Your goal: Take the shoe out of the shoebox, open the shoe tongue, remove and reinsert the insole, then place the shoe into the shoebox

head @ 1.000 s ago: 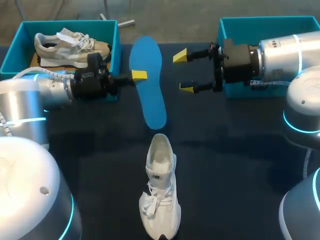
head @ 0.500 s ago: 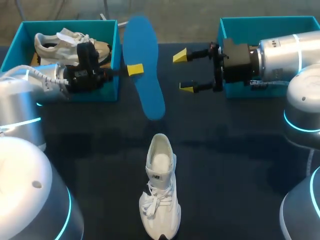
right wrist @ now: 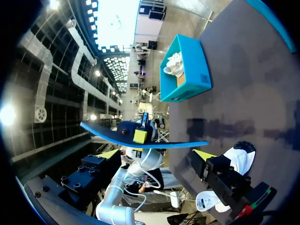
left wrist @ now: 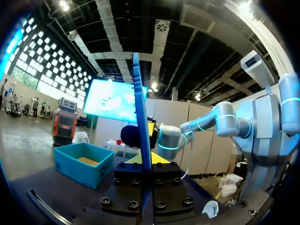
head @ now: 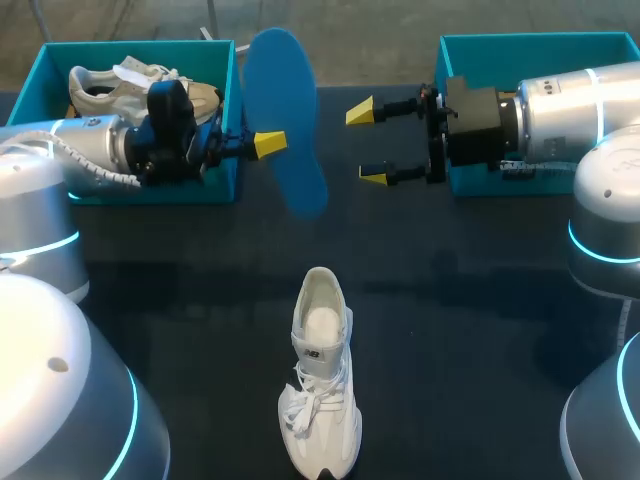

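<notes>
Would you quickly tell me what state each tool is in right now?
Left tool: closed on the blue insole, held off the table.
Right tool: open, holding nothing.

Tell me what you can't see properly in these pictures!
Head view: the right arm covers most of the inside of the right shoebox.
Head view: the left arm hides part of the beige shoe in the left shoebox.
Head view: the left hand shows one yellow tip; the blue insole hides the other.
Right wrist view: a finger of the right hand hides part of the white shoe.
</notes>
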Motion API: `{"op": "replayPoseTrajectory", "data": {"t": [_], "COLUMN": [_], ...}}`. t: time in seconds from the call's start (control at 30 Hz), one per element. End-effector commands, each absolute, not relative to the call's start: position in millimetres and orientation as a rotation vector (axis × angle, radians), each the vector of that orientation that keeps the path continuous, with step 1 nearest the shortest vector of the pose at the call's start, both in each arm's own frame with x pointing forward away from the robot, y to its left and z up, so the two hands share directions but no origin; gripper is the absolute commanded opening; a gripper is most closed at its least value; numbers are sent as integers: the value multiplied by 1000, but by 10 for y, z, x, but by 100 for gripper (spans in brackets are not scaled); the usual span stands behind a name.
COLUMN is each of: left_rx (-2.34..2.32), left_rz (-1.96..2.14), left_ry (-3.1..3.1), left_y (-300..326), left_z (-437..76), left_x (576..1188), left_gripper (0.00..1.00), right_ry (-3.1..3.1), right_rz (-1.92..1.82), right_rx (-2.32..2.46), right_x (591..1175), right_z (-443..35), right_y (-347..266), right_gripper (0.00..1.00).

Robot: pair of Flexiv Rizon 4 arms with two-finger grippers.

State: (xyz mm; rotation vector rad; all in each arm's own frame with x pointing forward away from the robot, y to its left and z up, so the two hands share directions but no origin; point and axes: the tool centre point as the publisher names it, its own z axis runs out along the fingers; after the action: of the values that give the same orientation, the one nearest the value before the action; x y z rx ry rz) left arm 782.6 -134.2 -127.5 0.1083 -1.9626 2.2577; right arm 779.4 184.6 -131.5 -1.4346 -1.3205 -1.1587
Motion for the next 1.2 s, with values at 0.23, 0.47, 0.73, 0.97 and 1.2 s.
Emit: {"op": "replayPoseTrajectory", "data": {"t": [0.23, 0.47, 0.73, 0.97, 1.2], "left_rx": [-911, -1429, -1824, -1824, -1860], "left_rz": [2275, 2333, 2128, 2128, 2131], "left_ry": [-2433, -2411, -2530, -2530, -2529], "left_y": [-1465, -1421, -1379, -1379, -1379], "left_z": [-1217, -1273, -1349, -1349, -1339], "left_x": [7852, 7965, 8058, 8058, 8056], "left_gripper": [0, 0, 0, 0, 0], "right_ry": [-1321, -1321, -1321, -1321, -1321], "right_rz": [-1159, -1159, -1159, -1159, -1159], "right_rx": [-1438, -1438, -1438, -1438, -1438], "right_x": [7798, 7798, 7798, 7798, 7798], "right_z": [-1318, -1318, -1318, -1318, -1318], "right_y": [1872, 1872, 1872, 1872, 1872], "right_gripper": [100, 100, 100, 100, 100]}}
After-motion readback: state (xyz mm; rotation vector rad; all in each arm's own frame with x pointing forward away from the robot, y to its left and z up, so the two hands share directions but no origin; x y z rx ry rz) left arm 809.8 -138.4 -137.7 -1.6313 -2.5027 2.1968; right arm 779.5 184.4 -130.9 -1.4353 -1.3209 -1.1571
